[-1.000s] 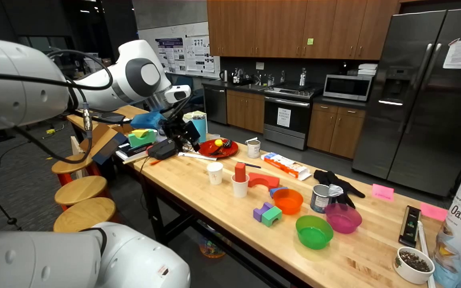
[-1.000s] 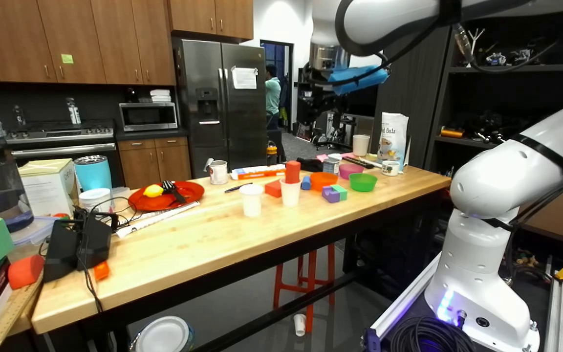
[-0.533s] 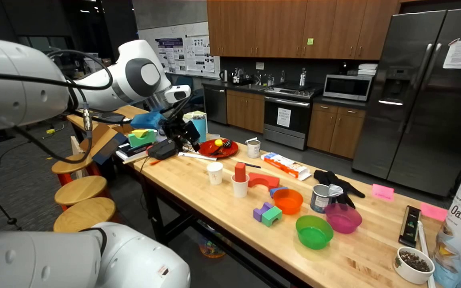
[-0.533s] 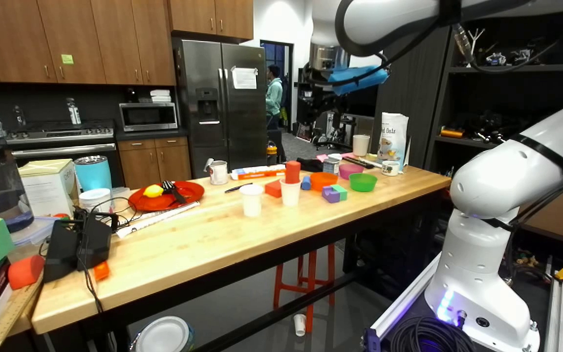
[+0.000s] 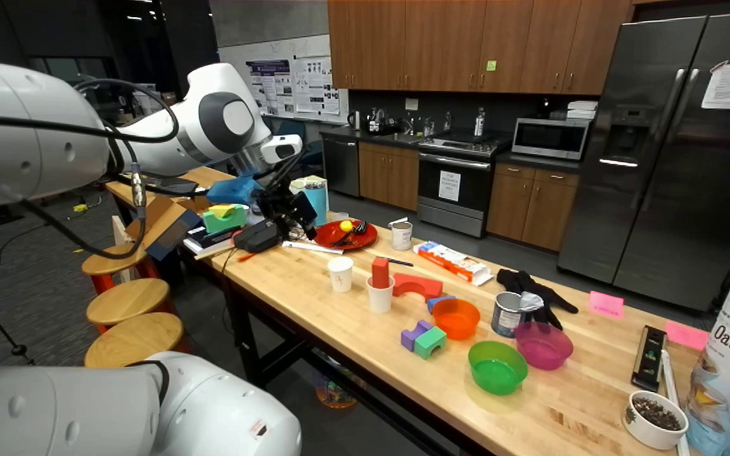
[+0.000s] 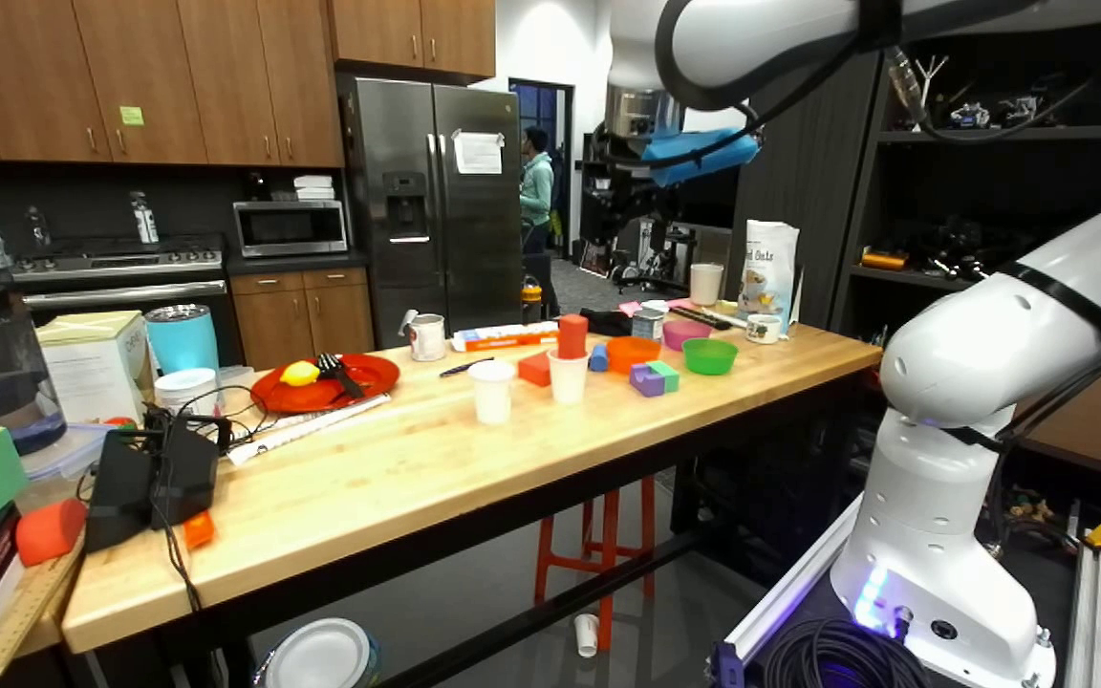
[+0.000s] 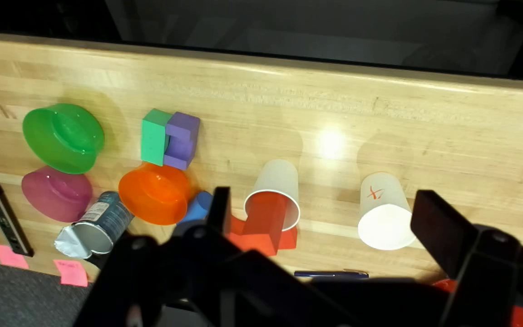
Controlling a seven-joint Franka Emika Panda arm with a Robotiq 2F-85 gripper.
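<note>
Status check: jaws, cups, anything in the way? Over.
Jaws open, nothing held. Red-marked cup upright; neighboring cup upright, red block protruding from it. Red arch close by, might crowd an approach.

I see pale wooden worktop [image 6: 369,478] in all my views. Directly on it: two upright white paper cups [image 6: 492,394], red arch block [image 5: 421,286], orange plastic bowl [image 5: 457,320], green plastic bowl [image 5: 497,367], magenta plastic bowl [image 5: 544,345], purple block [image 7: 184,136] touching green block [image 7: 153,137], round red plate [image 6: 374,371], black glove [image 5: 545,292].
</note>
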